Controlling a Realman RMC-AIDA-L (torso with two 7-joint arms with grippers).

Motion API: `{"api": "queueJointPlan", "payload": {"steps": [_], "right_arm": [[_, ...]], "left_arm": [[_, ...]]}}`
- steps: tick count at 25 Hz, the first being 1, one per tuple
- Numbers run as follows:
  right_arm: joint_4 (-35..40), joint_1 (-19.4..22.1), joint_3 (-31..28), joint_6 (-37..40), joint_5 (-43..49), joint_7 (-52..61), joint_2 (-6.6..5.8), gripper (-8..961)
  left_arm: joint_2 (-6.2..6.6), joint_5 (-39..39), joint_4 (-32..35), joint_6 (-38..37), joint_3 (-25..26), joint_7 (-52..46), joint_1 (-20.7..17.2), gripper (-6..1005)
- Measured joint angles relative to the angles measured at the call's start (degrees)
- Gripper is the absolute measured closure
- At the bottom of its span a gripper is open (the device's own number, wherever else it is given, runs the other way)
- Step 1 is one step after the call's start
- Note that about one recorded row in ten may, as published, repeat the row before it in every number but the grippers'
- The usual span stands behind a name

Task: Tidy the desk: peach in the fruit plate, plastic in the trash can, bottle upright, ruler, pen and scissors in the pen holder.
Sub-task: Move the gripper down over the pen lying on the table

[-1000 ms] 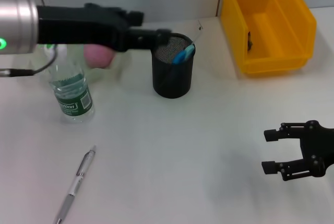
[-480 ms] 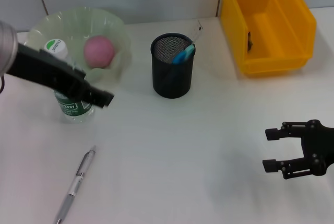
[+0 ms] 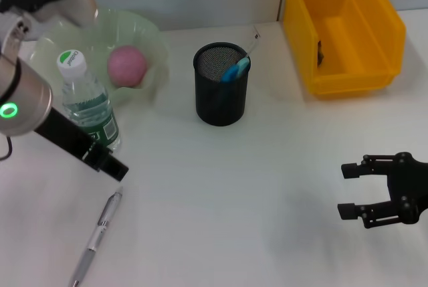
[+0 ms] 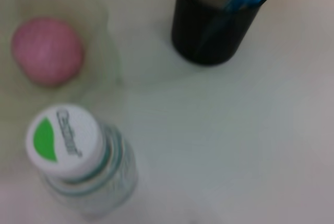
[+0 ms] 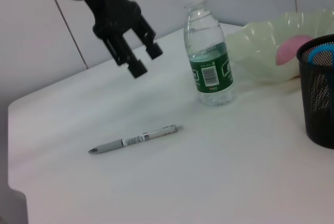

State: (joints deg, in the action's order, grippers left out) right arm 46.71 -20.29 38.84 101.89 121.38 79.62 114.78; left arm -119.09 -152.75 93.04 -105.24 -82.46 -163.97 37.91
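Note:
The pink peach (image 3: pixel 127 66) lies in the pale green fruit plate (image 3: pixel 150 39). In front of the plate the bottle (image 3: pixel 87 103) stands upright with its white and green cap on. The black mesh pen holder (image 3: pixel 222 85) contains the blue-handled scissors (image 3: pixel 235 69) and a clear ruler (image 3: pixel 253 38). On the table at the front left lies the silver pen (image 3: pixel 97 233). My left gripper (image 3: pixel 112 165) hangs open just above the pen's upper end, beside the bottle, with nothing in it. Far to the right, my right gripper (image 3: pixel 348 190) stands open. The bottle and the yellow bin are plastic.
The yellow bin (image 3: pixel 348 66) stands at the back right with a small dark thing (image 3: pixel 319 51) inside. The left wrist view looks down on the bottle cap (image 4: pixel 65 138), the peach (image 4: pixel 47 50) and the pen holder (image 4: pixel 219 20).
My left arm has swung away from the pen holder, forward and to the left, and its gripper now hangs beside the bottle above the pen. The right gripper has stayed put.

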Motion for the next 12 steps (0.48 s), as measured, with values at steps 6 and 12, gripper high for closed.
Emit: {"api": "queueJointPlan", "payload": {"steps": [6,12], "right_arm": [[0.5,0.0,0.0,-0.8,0.0,-0.7,-0.03,119],[0.6,0.0,0.0,-1.6,0.0,-1.5,-0.06,119]], "left_arm": [[-0.09,0.0,-4.8,0.6,-1.5,-1.1,-0.2,216],[-0.09,1.0,-11.5,2.4,-1.1,-1.1,-0.5,216]]}}
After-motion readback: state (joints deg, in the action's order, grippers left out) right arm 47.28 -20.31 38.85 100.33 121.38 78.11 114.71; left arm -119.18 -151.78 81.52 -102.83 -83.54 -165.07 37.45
